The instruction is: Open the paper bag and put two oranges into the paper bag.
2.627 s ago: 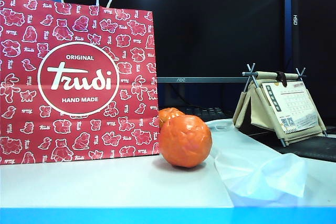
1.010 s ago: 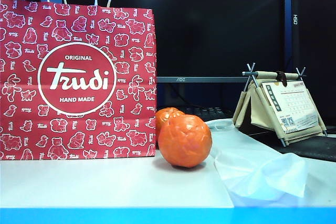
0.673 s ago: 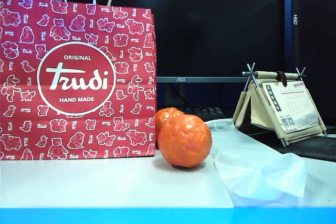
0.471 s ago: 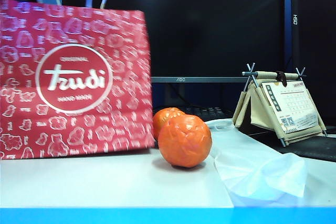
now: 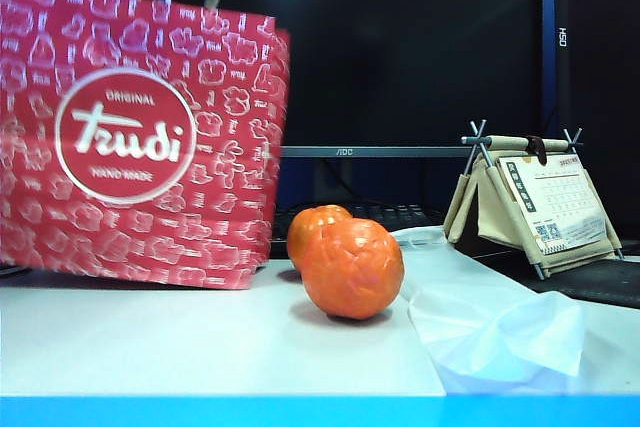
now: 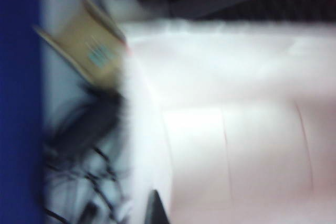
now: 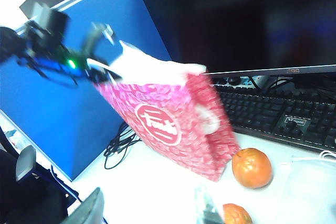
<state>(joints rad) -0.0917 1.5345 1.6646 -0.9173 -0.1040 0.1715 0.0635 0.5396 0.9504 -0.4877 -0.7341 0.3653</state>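
Paper bag tilted, rim pinched by left tool; opening step. Right tool half-open, empty, idle. Next: spread mouth, fetch oranges.

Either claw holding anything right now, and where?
Left claw is shut on the tall red paper bag at its top rim, tilting it. Right claw holds nothing.

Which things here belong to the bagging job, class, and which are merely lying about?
Belong to the job:
- paper bag, tilted, its top edge held by the left gripper
- two oranges on the table
- right gripper, back from the bag

Lying about:
- translucent plastic bag
- desk calendar
- keyboard
- monitor
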